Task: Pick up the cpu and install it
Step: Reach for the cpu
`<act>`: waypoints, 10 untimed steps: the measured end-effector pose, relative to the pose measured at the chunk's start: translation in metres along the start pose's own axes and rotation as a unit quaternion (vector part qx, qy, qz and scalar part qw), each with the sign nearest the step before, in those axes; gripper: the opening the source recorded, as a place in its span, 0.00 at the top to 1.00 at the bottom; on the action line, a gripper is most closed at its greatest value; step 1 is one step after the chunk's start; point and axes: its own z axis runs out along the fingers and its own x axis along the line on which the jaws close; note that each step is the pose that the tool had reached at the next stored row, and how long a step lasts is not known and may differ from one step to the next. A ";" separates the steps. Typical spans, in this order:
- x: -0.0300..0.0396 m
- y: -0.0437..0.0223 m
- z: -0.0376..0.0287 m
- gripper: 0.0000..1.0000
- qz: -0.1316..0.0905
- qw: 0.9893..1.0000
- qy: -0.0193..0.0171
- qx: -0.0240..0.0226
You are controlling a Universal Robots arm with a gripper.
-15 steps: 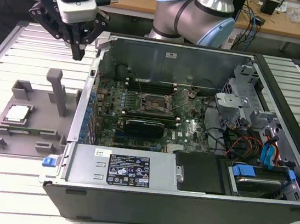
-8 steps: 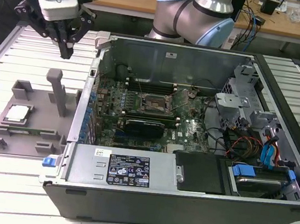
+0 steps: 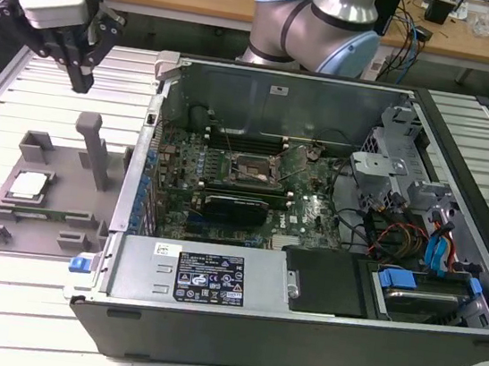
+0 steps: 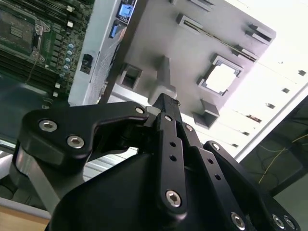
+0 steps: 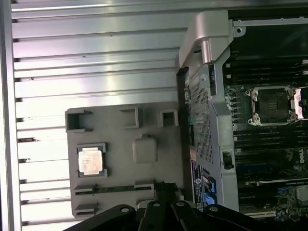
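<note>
Below our closed, empty gripper (image 3: 79,81), we count one cpu (image 3: 30,184) on one grey fixture (image 3: 53,212), one open computer case (image 3: 214,278) beside, slatted metal table (image 3: 22,91).

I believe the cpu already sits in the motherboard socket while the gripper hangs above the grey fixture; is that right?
Not quite: the cpu lies on the grey fixture outside the case, as the exterior view shows. The gripper does hang above that fixture.
</note>
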 end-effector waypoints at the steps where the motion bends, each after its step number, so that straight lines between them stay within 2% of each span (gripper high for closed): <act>1: 0.0038 -0.0002 0.0000 0.89 0.000 1.000 0.000 0.000; 6: 0.0173 -0.0012 -0.0004 0.89 0.000 1.000 0.000 0.000; 8: 0.0264 -0.0018 -0.0006 0.89 0.000 1.000 0.000 0.000; 10: 0.0306 -0.0021 -0.0007 0.89 0.000 1.000 0.000 0.000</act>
